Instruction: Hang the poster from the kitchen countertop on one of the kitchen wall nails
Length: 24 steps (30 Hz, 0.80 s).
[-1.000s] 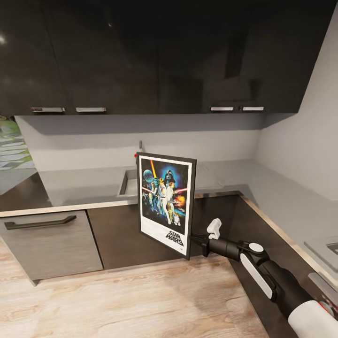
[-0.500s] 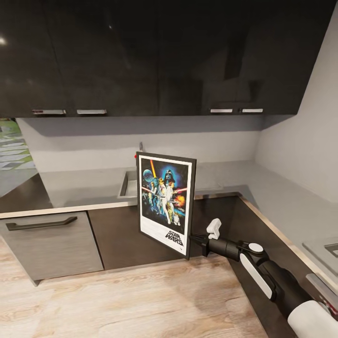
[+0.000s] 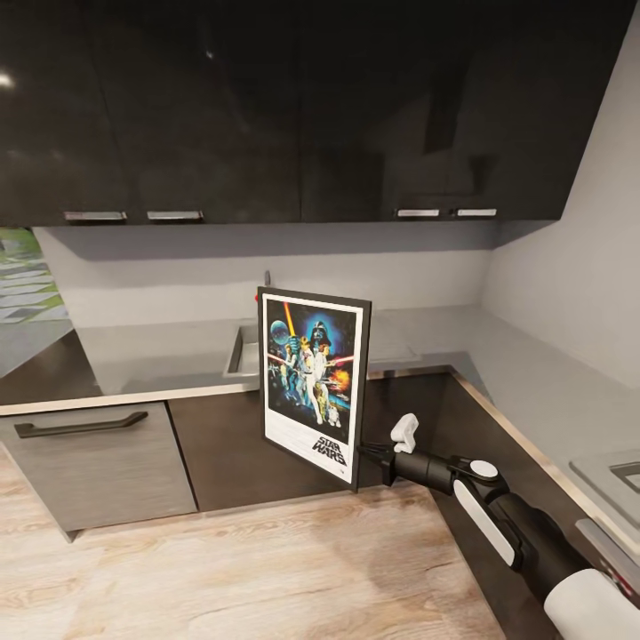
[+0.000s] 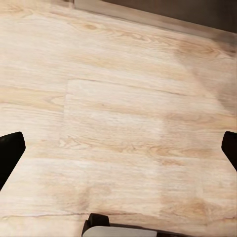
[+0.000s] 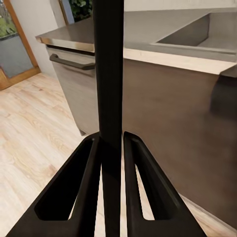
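Poster [image 3: 314, 384] stands upright in the air near the bench [image 3: 160, 356] front, partly hiding the sink [image 3: 242, 348], its right edge clamped in the right pincer [image 3: 363, 452]. Left pincer [image 4: 118, 148] gapes wide above the wooden floor [image 4: 118, 98].

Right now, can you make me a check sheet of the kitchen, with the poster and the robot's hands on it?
Surface: grey countertop with a sink set into it.
Job's things: poster held upright in the air, in front of the counter and off it; no wall nail seen.
Clutter: nothing seen.
Grippers: right gripper shut on the poster's lower right edge, its fingers pinching the thin frame from both sides; left gripper open over the wooden floor, holding nothing.
Cables: nothing seen.
Surroundings: dark wall cabinets above, a pale drawer front with a dark handle, grey wall on the right.
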### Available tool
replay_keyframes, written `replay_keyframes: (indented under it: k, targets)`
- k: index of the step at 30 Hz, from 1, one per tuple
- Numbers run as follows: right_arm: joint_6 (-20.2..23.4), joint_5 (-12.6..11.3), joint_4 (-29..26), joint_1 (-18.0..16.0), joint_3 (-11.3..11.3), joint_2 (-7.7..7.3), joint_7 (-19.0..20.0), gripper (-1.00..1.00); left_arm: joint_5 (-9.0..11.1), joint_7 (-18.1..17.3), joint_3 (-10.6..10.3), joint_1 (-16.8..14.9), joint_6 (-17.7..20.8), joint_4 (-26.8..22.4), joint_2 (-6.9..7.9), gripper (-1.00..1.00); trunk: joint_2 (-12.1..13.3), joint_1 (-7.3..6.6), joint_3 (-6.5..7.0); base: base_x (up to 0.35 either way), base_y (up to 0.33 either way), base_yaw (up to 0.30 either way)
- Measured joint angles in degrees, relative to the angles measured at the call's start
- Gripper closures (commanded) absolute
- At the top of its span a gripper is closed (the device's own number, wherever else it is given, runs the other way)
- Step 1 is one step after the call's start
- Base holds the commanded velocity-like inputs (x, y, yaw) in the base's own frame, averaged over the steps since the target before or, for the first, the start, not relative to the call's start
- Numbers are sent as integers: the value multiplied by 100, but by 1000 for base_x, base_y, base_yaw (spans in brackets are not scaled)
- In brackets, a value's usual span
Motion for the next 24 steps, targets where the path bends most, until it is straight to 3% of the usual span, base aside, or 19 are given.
replay_keyframes:
  k: [24]
  targets:
    - [0,1,0,1,1,1,0,100,1,3,0,0,0,0,0,-100,928,-507,416,0,0,0]
